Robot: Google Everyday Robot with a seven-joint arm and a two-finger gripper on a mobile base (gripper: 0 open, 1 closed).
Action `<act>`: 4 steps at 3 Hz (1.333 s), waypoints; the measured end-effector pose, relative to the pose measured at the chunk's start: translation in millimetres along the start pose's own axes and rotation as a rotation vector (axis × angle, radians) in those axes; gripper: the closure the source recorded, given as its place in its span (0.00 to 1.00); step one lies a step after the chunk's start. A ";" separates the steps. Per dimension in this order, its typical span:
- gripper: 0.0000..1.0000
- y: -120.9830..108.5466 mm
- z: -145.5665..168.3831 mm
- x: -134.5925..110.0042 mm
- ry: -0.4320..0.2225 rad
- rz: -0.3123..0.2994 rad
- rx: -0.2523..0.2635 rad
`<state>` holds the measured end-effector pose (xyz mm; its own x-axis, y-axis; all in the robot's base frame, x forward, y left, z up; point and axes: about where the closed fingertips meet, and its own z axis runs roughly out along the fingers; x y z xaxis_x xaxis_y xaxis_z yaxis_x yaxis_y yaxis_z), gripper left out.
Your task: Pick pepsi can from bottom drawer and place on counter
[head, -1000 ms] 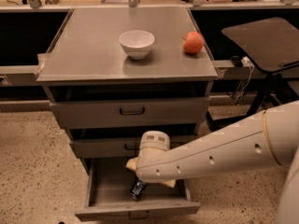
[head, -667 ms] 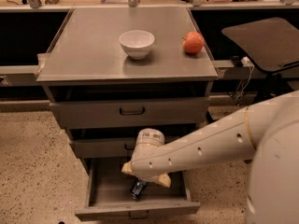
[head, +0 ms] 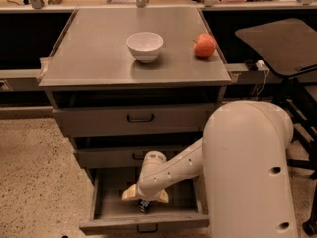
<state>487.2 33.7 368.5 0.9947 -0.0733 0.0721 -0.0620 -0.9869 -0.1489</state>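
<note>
The bottom drawer (head: pixel 104 208) is pulled open below two shut grey drawers. My gripper (head: pixel 144 197) reaches down into it from the right, its pale fingers (head: pixel 130 194) low over the drawer floor. A small dark can, the pepsi can (head: pixel 143 206), shows just under the gripper, mostly hidden by it. The counter (head: pixel 99 58) is the flat grey top of the cabinet, above the drawers.
A white bowl (head: pixel 144 46) and a red apple (head: pixel 204 45) sit on the counter. A dark brown side table (head: pixel 282 46) stands at the right. My white arm (head: pixel 247 172) fills the lower right. Speckled floor lies at the left.
My arm has swung in from the right and now fills more of the view. The gripper has shifted slightly left and lower inside the drawer, over the can.
</note>
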 end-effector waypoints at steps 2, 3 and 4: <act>0.00 3.0 11.9 2.6 -0.018 0.029 -0.007; 0.00 18.5 38.5 21.7 -0.028 0.120 -0.002; 0.00 36.1 89.0 46.5 -0.021 0.193 0.005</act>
<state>538.6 7.5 278.6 0.9659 -0.2582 0.0212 -0.2514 -0.9540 -0.1632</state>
